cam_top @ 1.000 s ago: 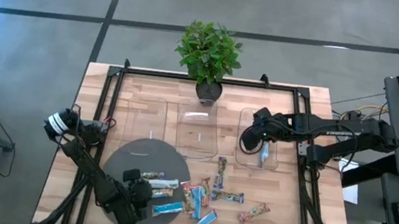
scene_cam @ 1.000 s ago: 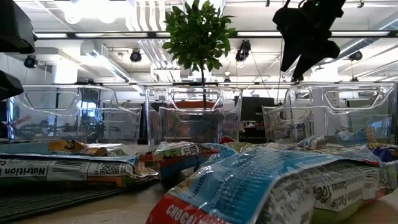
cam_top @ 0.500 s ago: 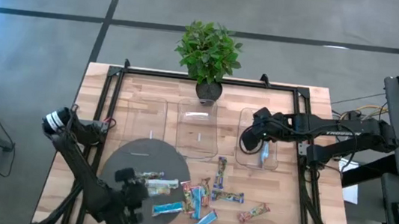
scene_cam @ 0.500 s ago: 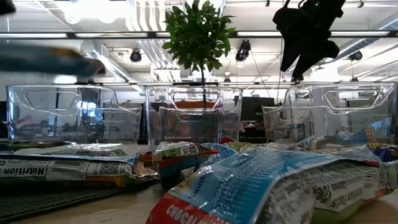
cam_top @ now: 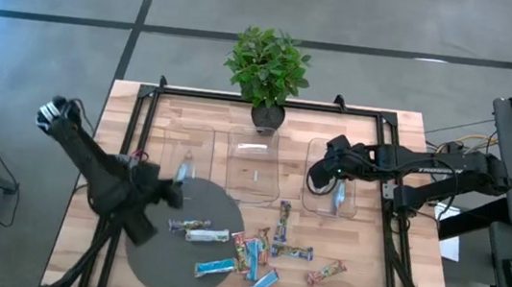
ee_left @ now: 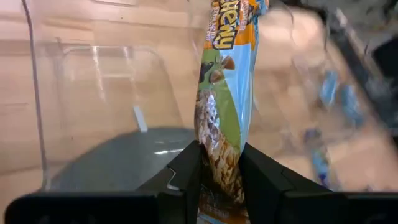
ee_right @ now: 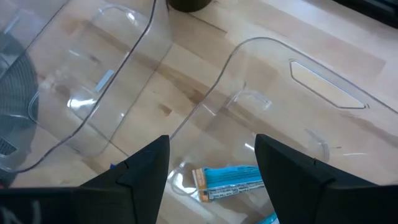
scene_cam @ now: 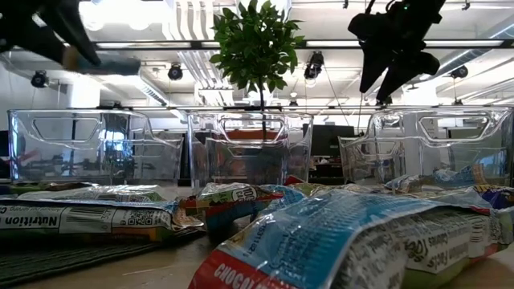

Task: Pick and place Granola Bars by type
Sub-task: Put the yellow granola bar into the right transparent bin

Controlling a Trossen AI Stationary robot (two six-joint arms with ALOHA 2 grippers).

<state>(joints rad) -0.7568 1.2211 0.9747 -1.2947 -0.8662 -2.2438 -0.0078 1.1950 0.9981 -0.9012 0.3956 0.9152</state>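
1. High view: left gripper (cam_top: 177,185) raised over the dark round mat (cam_top: 177,241) beside the left clear rectangular plastic tray (cam_top: 186,155), clenched on a foil-wrapped multicoloured granola bar (cam_top: 184,168). Right gripper (cam_top: 316,181) poised over the right clear tray (cam_top: 333,183). Loose bars (cam_top: 275,245) scattered between mat and right tray.
2. Low view: wrapped bars lying in the foreground (scene_cam: 337,241).
3. Left wrist view: green-orange-blue bar (ee_left: 224,106) upright, pinched between both fingers (ee_left: 186,177).
4. Right wrist view: fingers (ee_right: 146,165) spread apart, nothing held; blue-and-white bar (ee_right: 230,180) lying inside the tray.
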